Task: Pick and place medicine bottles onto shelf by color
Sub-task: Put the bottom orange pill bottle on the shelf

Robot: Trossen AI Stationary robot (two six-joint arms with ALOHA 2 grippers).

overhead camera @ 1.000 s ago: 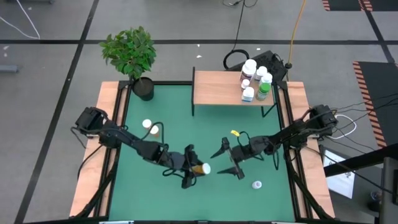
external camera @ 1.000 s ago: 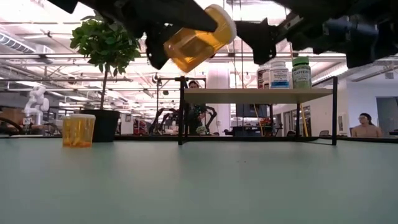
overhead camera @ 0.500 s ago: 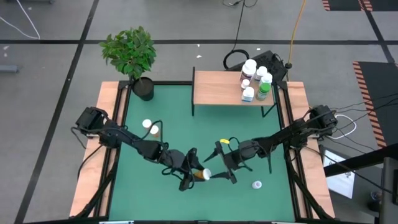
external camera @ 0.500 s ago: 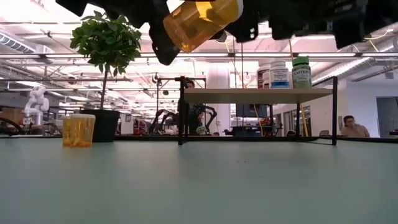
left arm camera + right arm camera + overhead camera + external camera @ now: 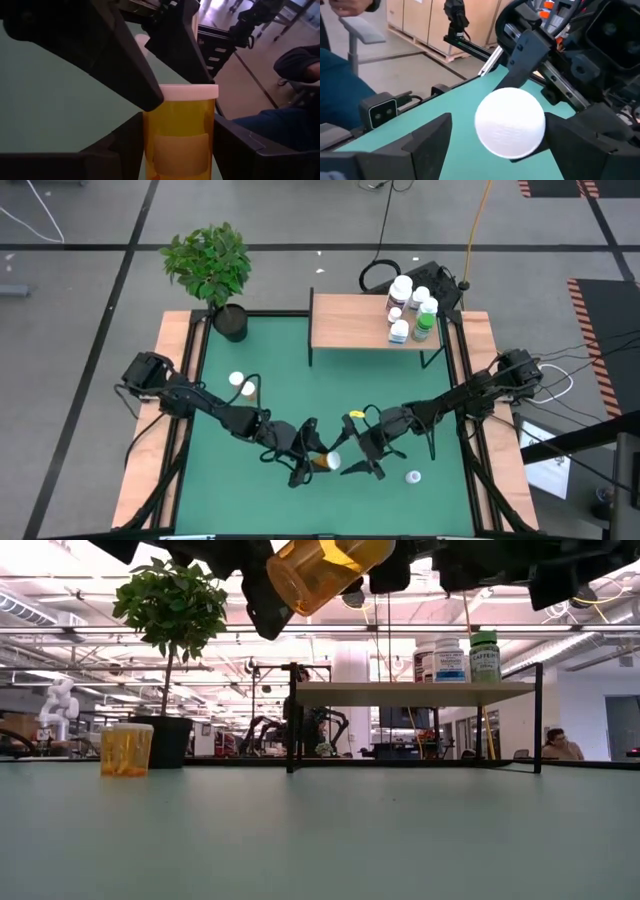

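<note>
Across the room: green table [image 5: 290, 390] edged by wooden rails, potted plant [image 5: 212, 265] at its far left corner, grey floor around; low view shows a bright hall.
Shelf: wooden shelf [image 5: 350, 325] at the far edge, several bottles [image 5: 410, 310] clustered on its right end.
Loose bottles: amber bottle [image 5: 126, 748] standing left; white-capped one [image 5: 412, 477] near right.
Left tool: left tool [image 5: 306, 452] pinching the held amber bottle [image 5: 323, 461] above the table's near middle.
Right tool: right tool [image 5: 352, 456] spread wide, fingers either side of the bottle's white cap [image 5: 510, 122].
Only in wrist views: a seated person's leg [image 5: 280, 127].
</note>
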